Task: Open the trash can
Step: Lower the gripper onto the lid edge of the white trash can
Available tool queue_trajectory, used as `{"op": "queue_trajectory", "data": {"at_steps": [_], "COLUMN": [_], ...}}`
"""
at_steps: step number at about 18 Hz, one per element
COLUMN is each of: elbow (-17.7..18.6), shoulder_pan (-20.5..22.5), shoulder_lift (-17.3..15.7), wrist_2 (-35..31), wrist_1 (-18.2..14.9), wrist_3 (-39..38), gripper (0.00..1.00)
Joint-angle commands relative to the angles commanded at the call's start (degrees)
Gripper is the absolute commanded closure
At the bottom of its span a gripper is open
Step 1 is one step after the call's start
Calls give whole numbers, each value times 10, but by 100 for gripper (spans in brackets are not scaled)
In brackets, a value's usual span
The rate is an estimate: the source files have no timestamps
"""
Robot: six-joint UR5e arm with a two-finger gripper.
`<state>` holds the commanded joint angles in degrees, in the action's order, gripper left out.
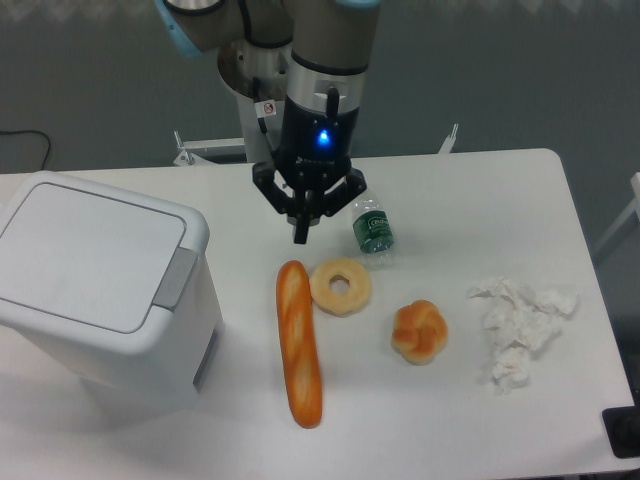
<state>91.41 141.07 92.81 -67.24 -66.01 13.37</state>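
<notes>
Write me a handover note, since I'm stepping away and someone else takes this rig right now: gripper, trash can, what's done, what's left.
Gripper: holds nothing, fingers close together, hanging above bare table just above the baguette, left of the water bottle.
Trash can: at the table's left side, lid flat and closed, grey push tab on the side facing the baguette.
Done: nothing on the can yet; gripper is clear of it.
Left: bring the gripper over to the tab, press it, and confirm the lid lifts.
</notes>
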Motion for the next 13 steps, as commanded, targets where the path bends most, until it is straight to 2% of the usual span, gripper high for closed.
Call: {"op": "queue_trajectory", "data": {"at_steps": [4,9,13], "elbow": [-24,-60,-63], "shoulder_pan": [-16,-51,-71], "shoulder_lift": [8,40,60], "wrist_2": [17,19,19], "wrist_1": [0,1,38], "wrist_3": [-19,-27,-23], "gripper": [100,100,100]}}
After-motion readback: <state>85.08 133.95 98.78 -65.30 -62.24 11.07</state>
